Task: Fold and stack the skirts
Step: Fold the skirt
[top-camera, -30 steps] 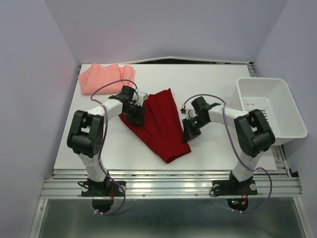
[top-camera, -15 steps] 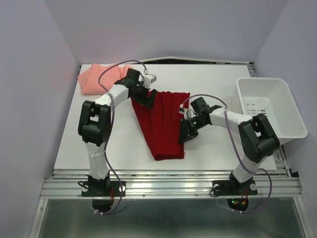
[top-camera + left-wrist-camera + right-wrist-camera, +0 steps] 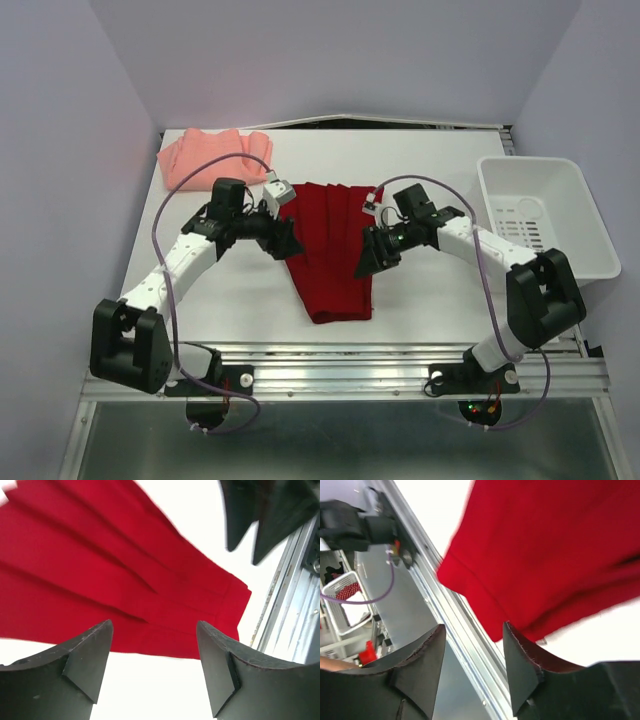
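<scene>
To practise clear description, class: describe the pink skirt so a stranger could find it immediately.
Start with the white table. Go to its far left corner, across from the white bin on the right. The salmon-pink skirt lies there, paler than the deep red skirt in the middle.

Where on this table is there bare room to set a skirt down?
Bare table lies at the far right, between red skirt and bin, and at the near left, between left arm and red skirt. The middle is crowded: left gripper and right gripper flank the red skirt. The pink skirt fills the far left corner.
</scene>
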